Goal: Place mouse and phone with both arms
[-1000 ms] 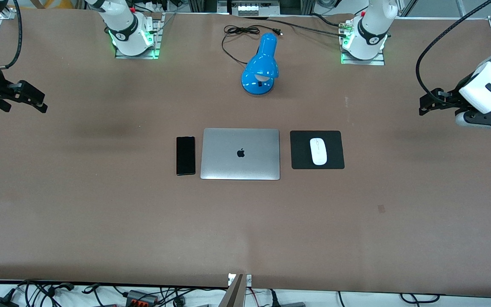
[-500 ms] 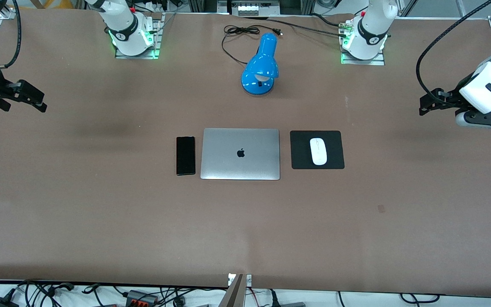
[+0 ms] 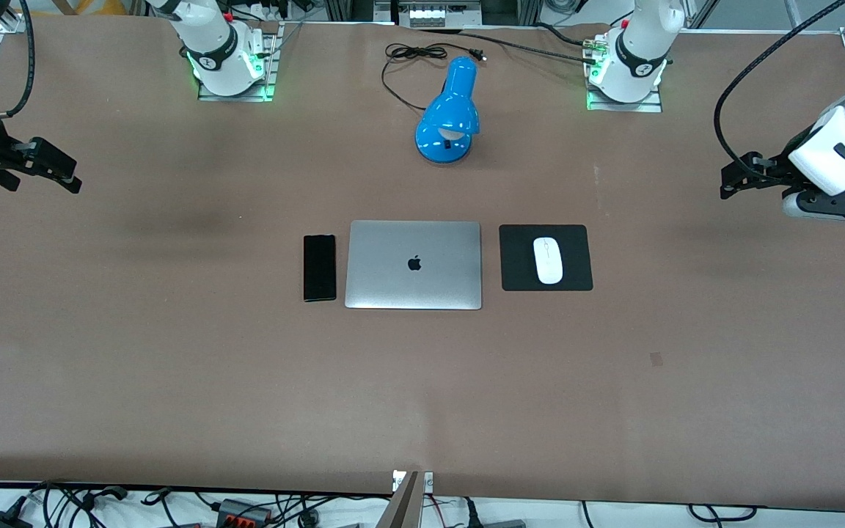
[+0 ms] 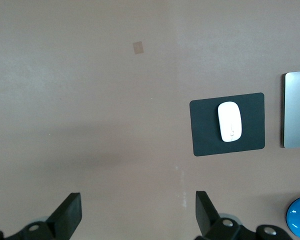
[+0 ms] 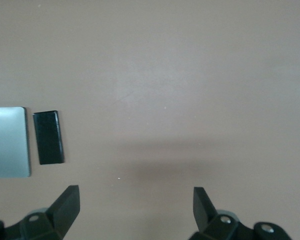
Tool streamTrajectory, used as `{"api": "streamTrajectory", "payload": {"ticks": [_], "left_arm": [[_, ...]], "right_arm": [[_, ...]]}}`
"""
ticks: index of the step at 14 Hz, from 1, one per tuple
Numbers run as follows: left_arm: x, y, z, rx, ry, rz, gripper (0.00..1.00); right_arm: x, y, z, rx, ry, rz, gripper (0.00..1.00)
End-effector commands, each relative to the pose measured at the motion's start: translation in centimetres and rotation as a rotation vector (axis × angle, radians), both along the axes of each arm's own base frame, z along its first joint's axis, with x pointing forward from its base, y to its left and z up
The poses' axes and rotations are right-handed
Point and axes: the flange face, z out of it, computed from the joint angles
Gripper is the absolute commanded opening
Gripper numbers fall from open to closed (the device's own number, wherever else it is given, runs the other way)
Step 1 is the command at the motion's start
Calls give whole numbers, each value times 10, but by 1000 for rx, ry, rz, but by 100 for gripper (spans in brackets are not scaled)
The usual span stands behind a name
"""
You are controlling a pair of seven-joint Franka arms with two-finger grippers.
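Note:
The white mouse [image 3: 548,260] lies on a square black mat [image 3: 518,258] beside a closed silver laptop [image 3: 414,265], toward the left arm's end; it also shows in the left wrist view [image 4: 229,121]. The black phone [image 3: 319,268] lies flat beside the laptop toward the right arm's end, and shows in the right wrist view [image 5: 48,137]. My left gripper [image 3: 736,180] is open and empty, up in the air over bare table at the left arm's end [image 4: 138,215]. My right gripper [image 3: 56,172] is open and empty over bare table at the right arm's end [image 5: 136,207].
A blue desk lamp [image 3: 450,114] lies farther from the front camera than the laptop, its black cord [image 3: 411,55] coiled near the table's edge between the arm bases. The brown table [image 3: 422,396] stretches wide nearer to the front camera. Loose cables hang at that near edge.
Both grippers have stayed still; the mouse, phone, laptop and lamp have not moved.

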Motion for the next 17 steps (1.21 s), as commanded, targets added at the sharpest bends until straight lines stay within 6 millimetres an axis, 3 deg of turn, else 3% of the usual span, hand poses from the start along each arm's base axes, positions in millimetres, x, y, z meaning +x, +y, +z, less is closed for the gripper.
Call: {"api": "streamTrajectory", "payload": {"ticks": [1,3,11,17], "left_arm": [[-2,-9,8,-6,0,-30,100],[0,-15,14,-5,-4,-37,100],[7,-17,18,-6,-11,-43,100],[8,-13,17,-6,-6,-38,100]], "right_arm": [[-6,-6,8,27,2,-29,100],[-15,-6,16,17,20,-20,100],[-14,-3,17,-26,15,-8,100],[6,-2,18,-21,11,13,100]]}}
